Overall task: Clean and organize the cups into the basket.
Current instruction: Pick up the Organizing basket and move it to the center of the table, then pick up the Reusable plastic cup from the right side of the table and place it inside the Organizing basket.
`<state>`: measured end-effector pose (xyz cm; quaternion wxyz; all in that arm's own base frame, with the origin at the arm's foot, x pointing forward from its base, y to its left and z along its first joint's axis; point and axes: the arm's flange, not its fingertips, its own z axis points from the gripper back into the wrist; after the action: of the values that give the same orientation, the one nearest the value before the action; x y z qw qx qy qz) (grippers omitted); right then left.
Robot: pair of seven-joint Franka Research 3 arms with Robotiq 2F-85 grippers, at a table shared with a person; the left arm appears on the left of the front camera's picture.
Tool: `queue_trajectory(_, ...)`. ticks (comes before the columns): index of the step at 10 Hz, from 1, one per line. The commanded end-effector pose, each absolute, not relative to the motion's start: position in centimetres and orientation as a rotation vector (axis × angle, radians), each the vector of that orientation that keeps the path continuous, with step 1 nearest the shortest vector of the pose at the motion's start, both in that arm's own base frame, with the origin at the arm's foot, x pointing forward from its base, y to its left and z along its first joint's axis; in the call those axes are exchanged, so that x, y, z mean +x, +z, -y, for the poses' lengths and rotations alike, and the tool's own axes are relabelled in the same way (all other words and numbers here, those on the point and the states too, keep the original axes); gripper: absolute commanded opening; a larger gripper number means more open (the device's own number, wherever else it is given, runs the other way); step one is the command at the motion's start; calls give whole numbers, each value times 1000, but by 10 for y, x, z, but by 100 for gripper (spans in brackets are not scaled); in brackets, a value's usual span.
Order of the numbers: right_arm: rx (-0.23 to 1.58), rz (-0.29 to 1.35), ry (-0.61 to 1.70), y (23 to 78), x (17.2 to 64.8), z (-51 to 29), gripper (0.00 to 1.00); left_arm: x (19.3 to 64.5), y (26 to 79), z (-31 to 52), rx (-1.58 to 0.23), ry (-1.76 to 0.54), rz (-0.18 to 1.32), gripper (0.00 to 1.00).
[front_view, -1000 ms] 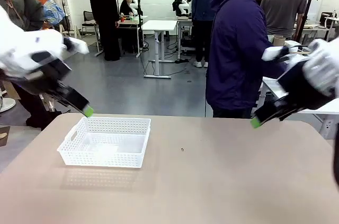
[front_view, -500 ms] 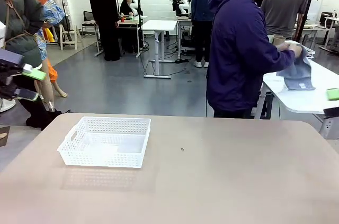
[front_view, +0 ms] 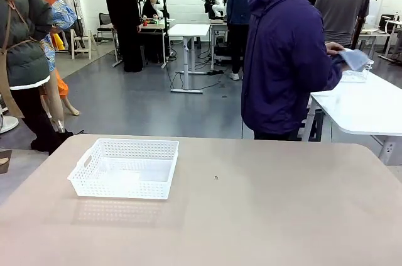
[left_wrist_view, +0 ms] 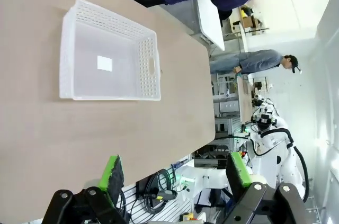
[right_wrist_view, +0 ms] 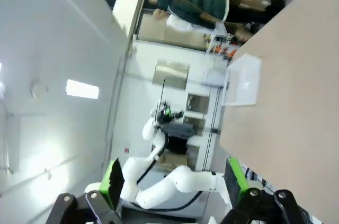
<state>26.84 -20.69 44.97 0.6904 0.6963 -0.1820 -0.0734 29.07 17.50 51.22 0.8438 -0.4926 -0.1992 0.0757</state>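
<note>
The white mesh basket [front_view: 119, 187] stands empty on the left part of the tan table [front_view: 264, 216]. The cups are out of view. In the left wrist view my left gripper [left_wrist_view: 175, 173] hangs open, well apart from the basket [left_wrist_view: 150, 65], with nothing between its green pads. In the right wrist view my right gripper [right_wrist_view: 175, 181] is also open and holds nothing; the basket [right_wrist_view: 243, 83] is small and far off on the tabletop there.
A person in a dark purple jacket [front_view: 286, 58] stands at the table's far side, turned away and holding a grey cloth [front_view: 355, 58] over a white side table [front_view: 364, 105] at the right. A tiny dark speck [front_view: 216, 177] lies mid-table.
Both arms have pulled back out of the front view, the left one to the left and the right one to the right. The person has lifted the grey cloth.
</note>
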Motion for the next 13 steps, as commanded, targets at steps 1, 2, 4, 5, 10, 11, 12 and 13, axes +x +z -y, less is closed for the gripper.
queue_trajectory(1, 1459, 445, -206, 464, 249, 218, 100, 273, 519, -189, -1055, 162, 474, 100)
queue_trajectory(2, 1421, 449, -230, 467, 237, 224, 100, 262, 525, -198, -1062, 172, 503, 100)
queue_trajectory(4, 1361, 473, -249, 476, 224, 229, 100, 246, 532, -199, -1024, 192, 523, 100)
queue_trajectory(5, 1303, 508, -269, 480, 225, 225, 100, 242, 534, -197, -968, 188, 533, 100)
queue_trajectory(10, 1403, 466, -268, 469, 232, 240, 100, 250, 529, -206, -1041, 201, 498, 100)
queue_trajectory(11, 1403, 466, -268, 469, 232, 240, 100, 250, 529, -206, -1041, 201, 498, 100)
queue_trajectory(12, 1403, 466, -268, 469, 232, 240, 100, 250, 529, -206, -1041, 201, 498, 100)
queue_trajectory(13, 1403, 466, -268, 469, 232, 240, 100, 250, 529, -206, -1041, 201, 498, 100)
